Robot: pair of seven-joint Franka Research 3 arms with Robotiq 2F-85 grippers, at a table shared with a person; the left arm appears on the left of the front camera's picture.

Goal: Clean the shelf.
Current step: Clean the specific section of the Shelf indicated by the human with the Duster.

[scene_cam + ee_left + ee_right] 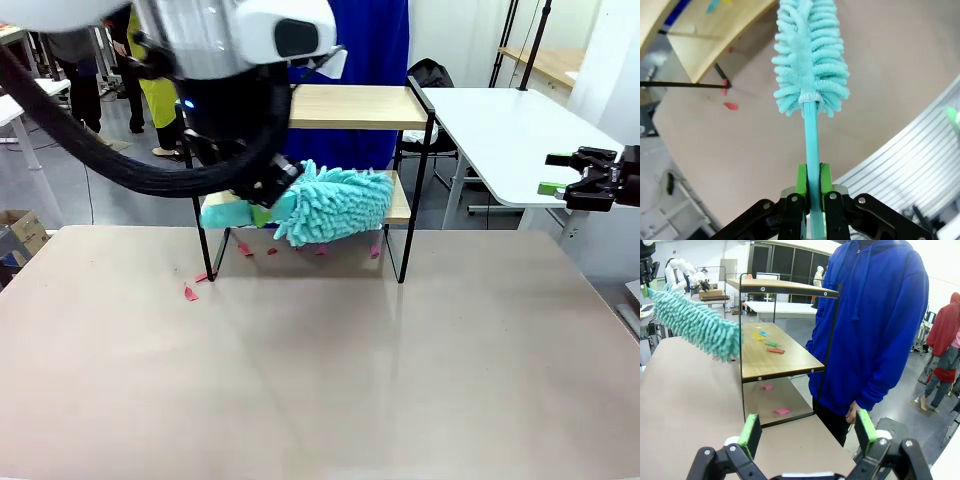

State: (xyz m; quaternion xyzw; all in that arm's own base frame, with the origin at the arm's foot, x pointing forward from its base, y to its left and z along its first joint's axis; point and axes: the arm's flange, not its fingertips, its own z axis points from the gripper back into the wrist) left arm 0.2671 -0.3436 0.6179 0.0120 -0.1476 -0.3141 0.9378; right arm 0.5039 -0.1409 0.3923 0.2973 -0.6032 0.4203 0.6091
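Observation:
The shelf (352,106) stands at the table's far side, two wooden boards in a black frame. My left gripper (264,194) is shut on the teal handle (812,142) of a fluffy teal duster (336,204), whose head hangs in the air in front of the shelf. In the left wrist view the gripper (810,176) clamps the handle between its green pads, and the duster head (810,55) hangs over the table beside a board corner (710,37). Small coloured scraps (771,344) lie on the lower board. My right gripper (588,180) hovers open off the table's right edge, empty (807,432).
Pink scraps (190,292) lie on the table (320,380) in front of and under the shelf (782,411). A person in a blue hoodie (875,330) stands right behind the shelf. A white table (510,130) stands at the back right.

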